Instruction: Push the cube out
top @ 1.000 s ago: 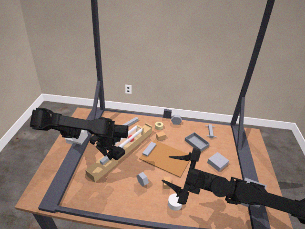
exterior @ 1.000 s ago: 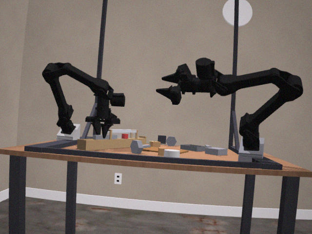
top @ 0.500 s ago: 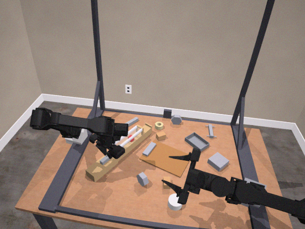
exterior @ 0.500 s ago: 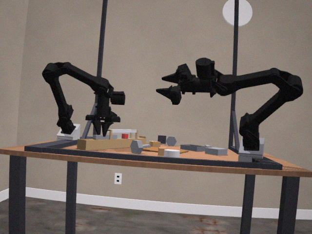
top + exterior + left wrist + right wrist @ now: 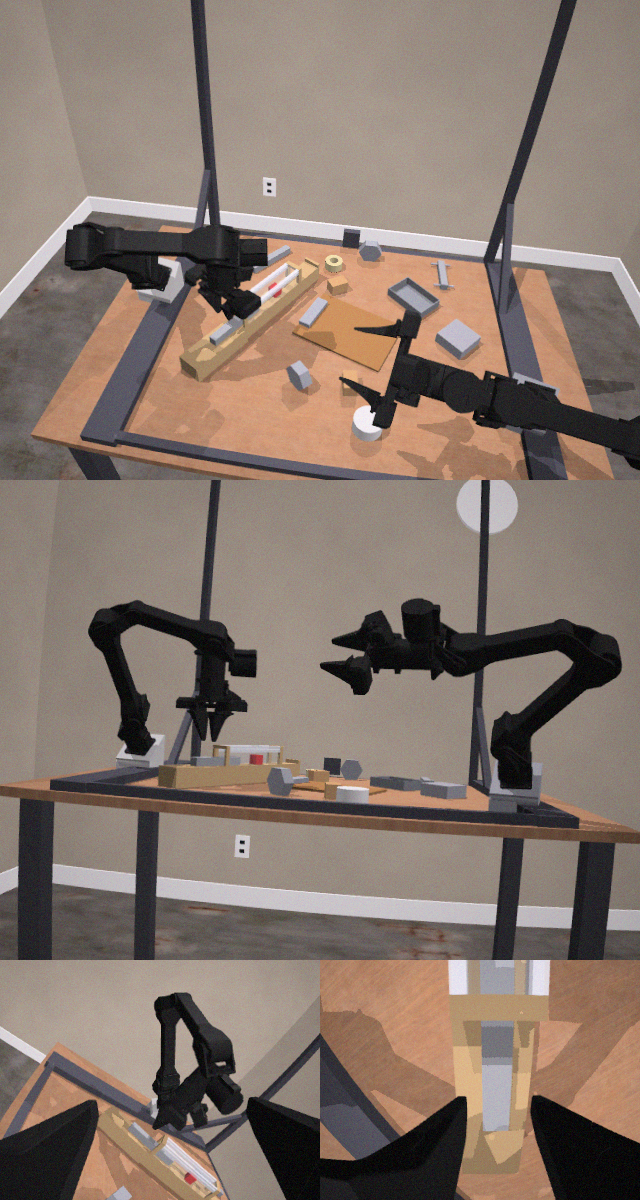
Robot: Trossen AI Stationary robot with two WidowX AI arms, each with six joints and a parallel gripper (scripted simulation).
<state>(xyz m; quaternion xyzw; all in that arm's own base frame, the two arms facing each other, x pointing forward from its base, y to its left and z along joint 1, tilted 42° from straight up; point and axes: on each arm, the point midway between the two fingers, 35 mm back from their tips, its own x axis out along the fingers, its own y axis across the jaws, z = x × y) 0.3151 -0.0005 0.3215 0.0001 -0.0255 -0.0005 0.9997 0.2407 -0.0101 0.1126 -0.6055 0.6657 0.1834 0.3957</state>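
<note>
The tan channel [image 5: 246, 320] lies slantwise on the table's left half. The red cube [image 5: 275, 290] sits inside it under two white roof rails, also seen in the exterior view [image 5: 255, 759] and in the left wrist view [image 5: 191, 1178]. A grey stick [image 5: 225, 330] lies in the channel's open trough; the right wrist view [image 5: 498, 1094] looks down on it. My right gripper [image 5: 235, 310] hovers above the stick, fingers somewhat apart and empty, clear of the channel in the exterior view [image 5: 209, 734]. My left gripper [image 5: 349, 354] [image 5: 327, 654] is wide open and empty, raised high above the table's middle.
A tan plate [image 5: 346, 333], grey bar, small tan block [image 5: 337, 284], yellow ring [image 5: 333, 262], grey tray [image 5: 413, 297], flat grey block [image 5: 457, 338], white cylinder [image 5: 366, 423] and grey hexagonal block [image 5: 299, 375] lie to the right of the channel. A dark frame borders the table.
</note>
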